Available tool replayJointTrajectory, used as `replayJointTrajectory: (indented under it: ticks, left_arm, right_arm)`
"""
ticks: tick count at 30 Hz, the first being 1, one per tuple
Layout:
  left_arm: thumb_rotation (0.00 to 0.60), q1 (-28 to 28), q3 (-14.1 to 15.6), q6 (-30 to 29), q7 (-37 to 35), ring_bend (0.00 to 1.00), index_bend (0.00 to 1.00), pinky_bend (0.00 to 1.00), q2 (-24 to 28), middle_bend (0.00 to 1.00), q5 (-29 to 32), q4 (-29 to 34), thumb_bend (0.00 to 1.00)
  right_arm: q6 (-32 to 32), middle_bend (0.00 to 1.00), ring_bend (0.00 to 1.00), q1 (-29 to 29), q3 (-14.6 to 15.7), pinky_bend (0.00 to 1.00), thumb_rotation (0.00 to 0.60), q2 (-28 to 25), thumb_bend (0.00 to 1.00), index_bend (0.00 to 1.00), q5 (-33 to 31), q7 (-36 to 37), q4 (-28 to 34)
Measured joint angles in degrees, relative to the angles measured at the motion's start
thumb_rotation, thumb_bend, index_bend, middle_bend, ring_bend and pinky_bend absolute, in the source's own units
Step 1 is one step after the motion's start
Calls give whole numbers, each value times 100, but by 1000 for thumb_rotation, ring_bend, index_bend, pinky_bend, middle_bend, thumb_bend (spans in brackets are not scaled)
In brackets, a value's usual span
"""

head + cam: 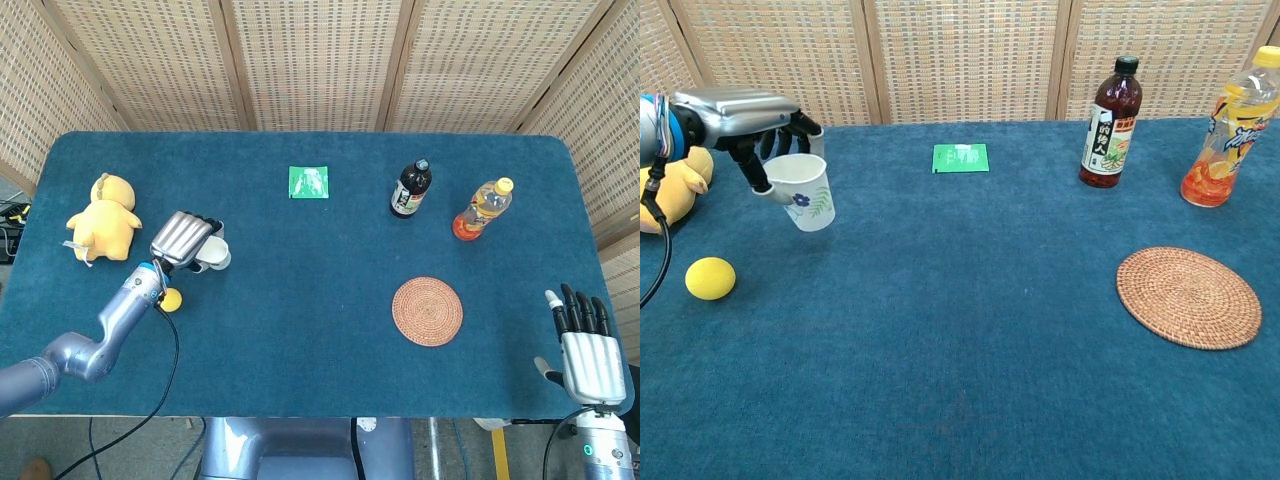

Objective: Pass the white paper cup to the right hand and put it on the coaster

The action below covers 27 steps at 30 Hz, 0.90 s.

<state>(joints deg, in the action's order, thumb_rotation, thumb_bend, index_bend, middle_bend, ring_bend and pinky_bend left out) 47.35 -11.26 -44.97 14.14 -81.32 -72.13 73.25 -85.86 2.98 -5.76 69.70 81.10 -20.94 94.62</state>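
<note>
My left hand (745,120) is wrapped around the white paper cup with a small blue flower print (805,192), fingers curled over its rim and upper wall, thumb on the near side; the cup tilts, mouth toward my palm. In the chest view it looks lifted off the dark blue cloth-covered table (960,360). It hangs at the table's left side, between the yellow plush toy (103,217) and the small green packet (308,182), just beyond the small yellow ball (710,278). The round woven rattan coaster (1188,297) lies well apart on the right. My right hand (585,350) hovers at the table's near right edge, fingers straight, apart, holding nothing.
</note>
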Motion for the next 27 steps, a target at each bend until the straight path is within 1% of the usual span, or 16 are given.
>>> replayJointTrajectory:
  ticks: [3,6,9,11,15,16,23,25,27]
  left_arm:
    - [600,60,7,-184,82,477,434,467,124,480,-320,508,193]
    - [600,198,54,-272,382,477,435,467,134,481,-651,839,193]
    - [600,416,95,-249,778,477,434,467,-33,480,-804,1018,193]
    - [600,574,106,-214,997,475,434,466,-258,480,-875,1070,194]
    - [600,942,84,-66,1325,474,434,467,-839,480,-929,1001,193]
    - [600,995,78,-40,1374,475,434,467,-919,481,-926,972,193]
    - [600,1473,-9,234,1682,473,434,467,-1644,480,-791,360,190]
    - [600,1554,-17,275,1739,460,434,467,-1769,467,-747,252,152]
    - [600,1612,-3,298,1781,423,412,462,-1866,433,-696,177,49]
  right_arm:
    - [5,0,0,3,-15,0,600,-17,0,79,-43,31,-3]
    - [16,0,0,9,-33,0,600,-27,0,79,-95,52,-12]
    - [25,0,0,8,-44,0,600,-40,0,79,-141,83,-26]
    - [16,0,0,2,-58,0,600,-55,0,80,-178,107,-33]
    - [-14,0,0,-16,-87,0,600,-87,0,81,-237,160,-38]
    - [-20,0,0,-20,-91,0,600,-95,0,82,-248,172,-40]
    - [-60,0,0,-55,-119,0,600,-140,0,82,-332,250,-57]
    - [-76,0,0,-74,-126,0,600,-161,0,83,-363,286,-64]
    - [-88,0,0,-89,-128,0,600,-181,0,82,-381,317,-65]
